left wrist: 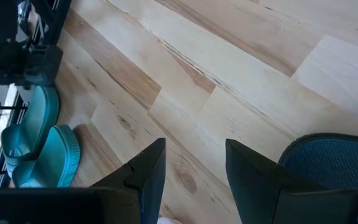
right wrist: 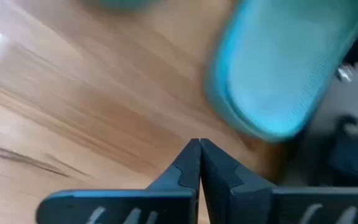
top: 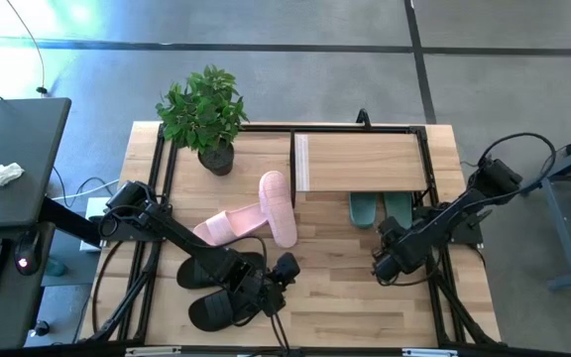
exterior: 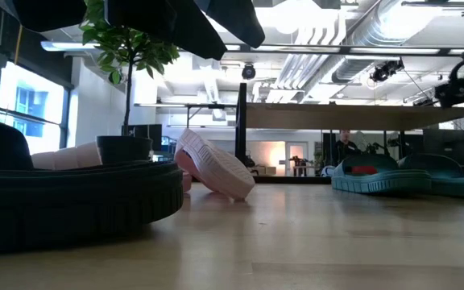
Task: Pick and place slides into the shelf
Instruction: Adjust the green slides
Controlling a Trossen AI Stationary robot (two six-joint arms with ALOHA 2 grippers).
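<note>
Left gripper (top: 284,270) above black slides (top: 218,288)

A potted plant (top: 206,117) (leafy, dark pot) stands on the table (top: 345,297).

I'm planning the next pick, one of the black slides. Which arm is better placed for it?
Left. The left gripper is open right beside the black slides at the table's near left. The right gripper is shut, over by the green slides under the shelf.

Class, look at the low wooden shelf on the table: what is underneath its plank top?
Under the shelf sits the green pair of slides, heels poking out toward the table's front. Their front halves are covered by the plank, so anything farther back is hidden.
</note>
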